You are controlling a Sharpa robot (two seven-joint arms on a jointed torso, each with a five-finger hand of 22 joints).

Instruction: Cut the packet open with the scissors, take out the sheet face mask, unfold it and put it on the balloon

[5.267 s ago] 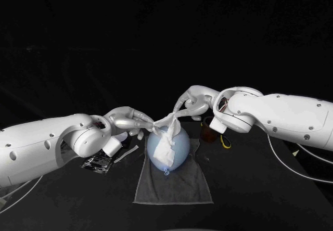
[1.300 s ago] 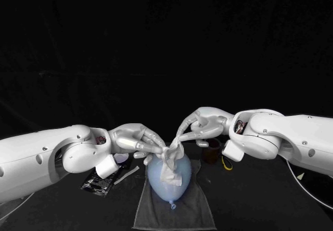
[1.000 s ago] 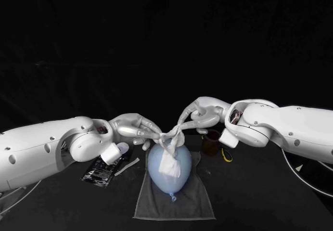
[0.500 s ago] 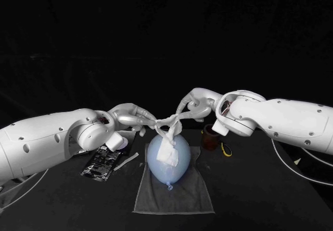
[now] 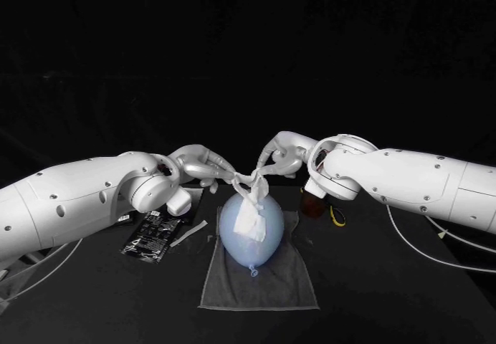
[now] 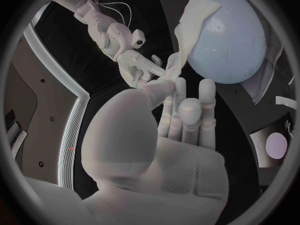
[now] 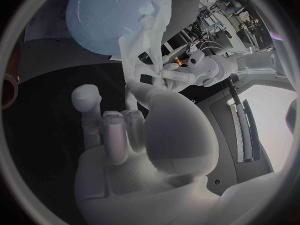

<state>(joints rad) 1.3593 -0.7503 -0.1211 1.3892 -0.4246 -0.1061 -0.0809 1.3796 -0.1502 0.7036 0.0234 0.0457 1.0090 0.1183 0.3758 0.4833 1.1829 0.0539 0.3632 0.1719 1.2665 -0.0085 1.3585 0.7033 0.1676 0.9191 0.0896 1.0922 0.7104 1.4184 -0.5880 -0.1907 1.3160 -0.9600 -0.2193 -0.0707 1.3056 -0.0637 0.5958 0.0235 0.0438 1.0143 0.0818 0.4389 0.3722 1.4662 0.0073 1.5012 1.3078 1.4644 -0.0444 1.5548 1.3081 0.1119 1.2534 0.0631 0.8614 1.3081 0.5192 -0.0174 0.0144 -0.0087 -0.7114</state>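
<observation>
Crumpled white sheet face mask (image 5: 248, 218) drapes down the balloon (image 5: 256, 240), its twisted top pinched by both left hand (image 5: 198, 166) and right hand (image 5: 277, 153).

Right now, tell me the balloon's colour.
The balloon is pale blue; the left wrist view shows it best.

Pale blue balloon (image 5: 254, 229), white mask (image 5: 249, 215), grey cloth (image 5: 259, 283).

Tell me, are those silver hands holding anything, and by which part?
Both hold the sheet face mask. The left hand and the right hand each pinch its upper end, close together, and the rest drapes down onto the balloon.
</observation>
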